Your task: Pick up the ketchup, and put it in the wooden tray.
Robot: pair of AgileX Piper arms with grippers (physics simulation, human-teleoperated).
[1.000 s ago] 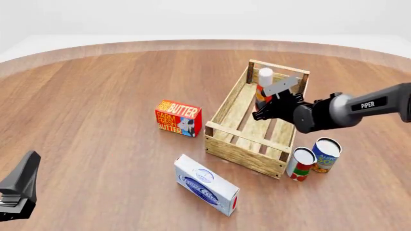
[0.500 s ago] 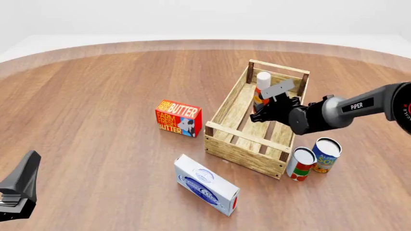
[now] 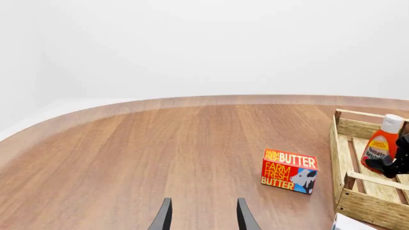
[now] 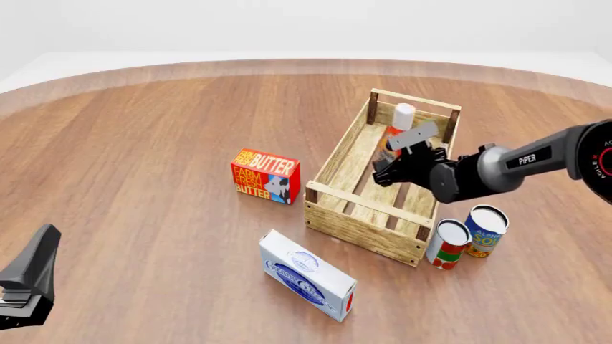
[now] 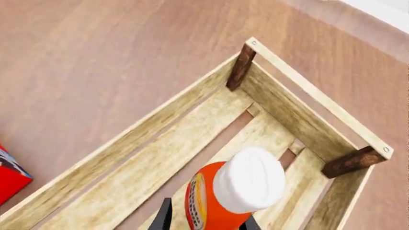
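The ketchup [image 4: 398, 127], a red-orange bottle with a white cap, stands tilted inside the far end of the wooden tray [image 4: 368, 197], its cap leaning toward the far end wall. My right gripper [image 4: 390, 159] is low in the tray at the bottle's lower body. In the right wrist view the ketchup [image 5: 221, 196] sits between the spread fingers [image 5: 166, 215], with a gap on one side, so the gripper [image 5: 208, 219] looks open. The left wrist view shows the ketchup [image 3: 381, 143] in the tray [image 3: 348, 211]. My left gripper [image 3: 203, 215] is open and empty at the near left [image 4: 39, 247].
A red butter box [image 4: 265, 175] stands left of the tray. A white and blue box [image 4: 308, 274] lies in front of it. Two cans [image 4: 448, 244] [image 4: 486, 231] stand by the tray's near right corner.
My right gripper has moved lower into the tray with the ketchup. The bottle's cap has tipped toward the far end wall. The left arm has not moved.
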